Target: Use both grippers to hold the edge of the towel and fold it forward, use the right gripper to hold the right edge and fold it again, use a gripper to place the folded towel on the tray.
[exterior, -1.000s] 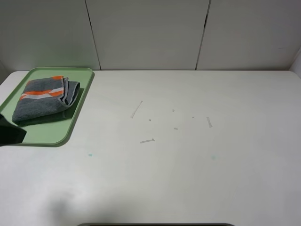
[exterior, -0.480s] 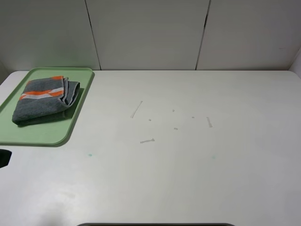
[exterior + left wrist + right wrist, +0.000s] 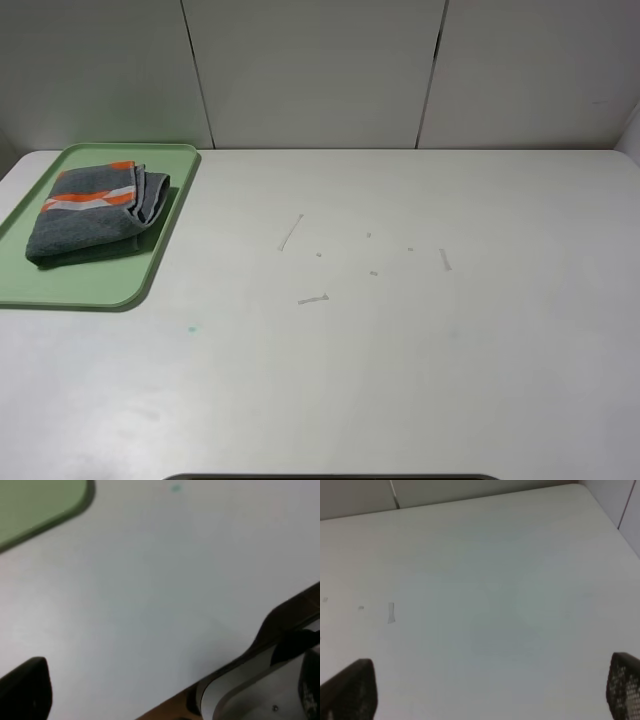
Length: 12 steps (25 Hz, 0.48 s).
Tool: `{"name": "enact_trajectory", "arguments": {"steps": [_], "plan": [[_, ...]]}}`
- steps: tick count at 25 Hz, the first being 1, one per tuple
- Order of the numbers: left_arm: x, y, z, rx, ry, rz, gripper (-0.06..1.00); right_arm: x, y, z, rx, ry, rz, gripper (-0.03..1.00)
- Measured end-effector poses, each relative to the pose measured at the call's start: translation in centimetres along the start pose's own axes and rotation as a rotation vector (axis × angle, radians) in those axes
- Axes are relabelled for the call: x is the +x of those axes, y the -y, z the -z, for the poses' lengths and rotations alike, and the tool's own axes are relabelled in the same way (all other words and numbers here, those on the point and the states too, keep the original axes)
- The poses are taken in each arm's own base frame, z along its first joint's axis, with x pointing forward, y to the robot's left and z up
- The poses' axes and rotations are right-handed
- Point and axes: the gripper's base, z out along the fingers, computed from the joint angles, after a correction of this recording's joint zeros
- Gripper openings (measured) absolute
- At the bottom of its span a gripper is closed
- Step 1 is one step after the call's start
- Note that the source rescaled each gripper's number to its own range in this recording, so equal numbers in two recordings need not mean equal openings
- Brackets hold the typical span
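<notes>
The dark grey towel (image 3: 95,212) lies folded on the pale green tray (image 3: 100,285) at the table's far left, its orange-and-white band on top. No gripper shows in the exterior high view. In the left wrist view the left gripper (image 3: 160,690) hangs empty over bare table near the front edge. One black fingertip (image 3: 25,690) shows far to one side, and a corner of the tray (image 3: 40,500) shows too. In the right wrist view the right gripper (image 3: 485,690) is open and empty over bare table, its fingertips (image 3: 350,690) wide apart.
The white table (image 3: 400,350) bears small scuffs and tape bits (image 3: 312,299) near its middle. Grey wall panels (image 3: 320,70) stand behind it. The table's front edge and a grey base part (image 3: 260,690) show in the left wrist view.
The dark end of the left arm at the exterior view's left edge, beside the tray, has drawn back down and out of view. The towel and tray have not moved.
</notes>
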Motion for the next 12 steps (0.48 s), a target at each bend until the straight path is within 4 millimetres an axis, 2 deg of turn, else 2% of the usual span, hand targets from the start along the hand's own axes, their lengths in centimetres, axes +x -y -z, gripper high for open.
{"name": "enact_trajectory", "arguments": {"steps": [6, 12], "plan": [[2.0, 0.3, 1.8, -0.019, 0.198, 0.006, 1.0, 0.0, 0.0, 0.0, 0.0, 0.0, 0.0, 1.0], [4.1, 1.0, 3.3, -0.176, 0.386, 0.126, 1.0, 0.0, 0.0, 0.0, 0.0, 0.001, 0.0, 1.0]]}}
